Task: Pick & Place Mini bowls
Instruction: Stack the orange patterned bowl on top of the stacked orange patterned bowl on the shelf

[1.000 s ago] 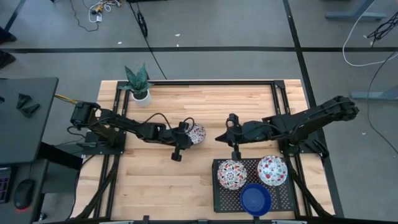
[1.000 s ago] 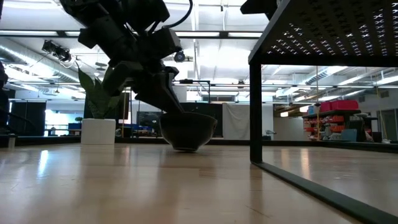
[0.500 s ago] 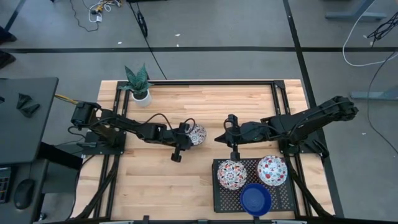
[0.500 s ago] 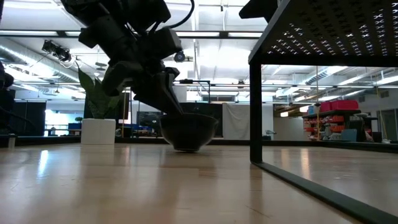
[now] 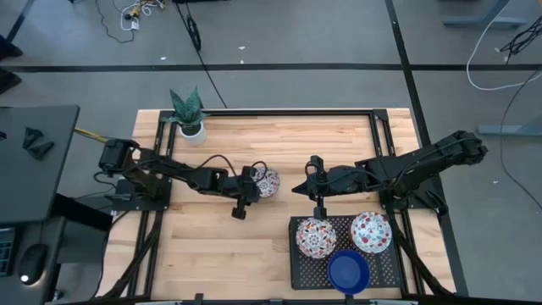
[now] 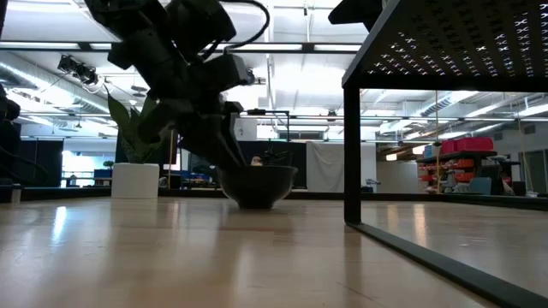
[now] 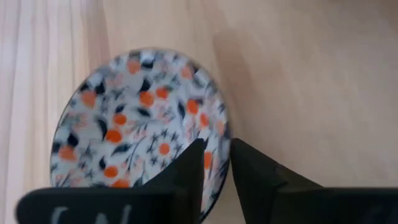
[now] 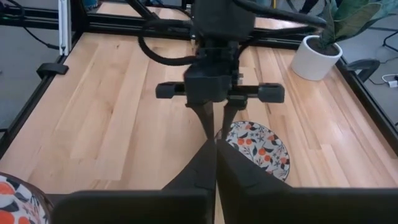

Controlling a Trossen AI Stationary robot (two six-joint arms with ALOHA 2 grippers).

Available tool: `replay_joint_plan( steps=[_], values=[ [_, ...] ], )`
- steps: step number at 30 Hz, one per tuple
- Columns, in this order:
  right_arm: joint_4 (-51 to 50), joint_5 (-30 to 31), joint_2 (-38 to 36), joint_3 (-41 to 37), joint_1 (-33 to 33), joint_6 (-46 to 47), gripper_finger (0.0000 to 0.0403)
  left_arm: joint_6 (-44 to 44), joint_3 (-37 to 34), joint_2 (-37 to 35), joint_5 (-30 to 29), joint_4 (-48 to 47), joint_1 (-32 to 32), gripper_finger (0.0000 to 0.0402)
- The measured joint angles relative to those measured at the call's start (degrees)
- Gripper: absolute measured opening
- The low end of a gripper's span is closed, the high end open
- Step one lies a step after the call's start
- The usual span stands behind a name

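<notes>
Sitting on the wooden table [image 5: 220, 246] near its middle, a floral mini bowl [image 5: 267, 181] has the left pincer [image 7: 215, 167] straddling its rim, fingers parted a little, one either side of the wall. Right pincer [image 5: 298, 187] hangs clenched and empty just right of it. Farther right, black rack [image 5: 298, 269] carries two floral bowls [image 5: 316, 237] and a blue bowl [image 5: 348, 271].

A pale wooden surface [image 5: 220, 246] stands on a grey floor [image 5: 296, 34] crossed by dark lines and cables [image 5: 135, 13]. Beyond it, a bright hall shows ceiling lights [image 6: 300, 85] and red shelving [image 6: 462, 162].
</notes>
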Motion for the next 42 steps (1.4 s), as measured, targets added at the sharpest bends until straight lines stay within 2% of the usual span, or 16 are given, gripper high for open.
replay_joint_plan(
  steps=[4,8,12,17,21,25,29,33,39,42],
  values=[
    [0.1,0.0,0.0,0.0,0.0,0.0,0.0011,0.0,0.0,1.0,-0.1,-0.4,0.8,0.0104],
    [0.3,-0.1,0.0,0.0,0.0,-0.1,0.0011,0.6,0.0,1.5,-0.1,-0.1,0.9,0.0104],
    [0.5,-0.1,0.0,0.0,0.0,-0.1,0.0011,0.8,0.0,1.5,0.0,0.3,0.9,0.0078],
    [0.4,-0.2,0.0,0.0,0.0,-0.1,0.0011,3.1,0.1,1.4,-0.5,0.6,0.9,0.0014],
    [0.5,-0.2,0.0,0.0,0.0,-0.3,0.0011,4.5,1.4,1.1,-1.1,-1.1,0.4,0.0014],
    [2.1,-0.4,0.0,0.0,0.0,-1.2,0.0015,5.0,7.5,0.3,-1.8,-5.3,-0.8,0.001],
    [4.7,-4.6,-0.2,0.0,0.0,-2.4,0.004,5.2,15.4,0.2,-3.1,-13.7,-2.9,0.001],
    [1.7,-8.4,-0.3,2.3,0.5,-3.4,0.0083,5.4,23.8,0.1,-4.6,-20.4,-4.9,0.001],
    [-7.2,-8.5,-0.3,8.0,4.5,-11.7,0.0149,7.8,31.7,0.1,-4.8,-24.3,-7.9,0.0011],
    [-11.9,-5.8,0.1,10.8,6.5,-12.5,0.0173,9.0,34.2,0.2,-4.6,-24.8,-9.3,0.0012]
  ],
)
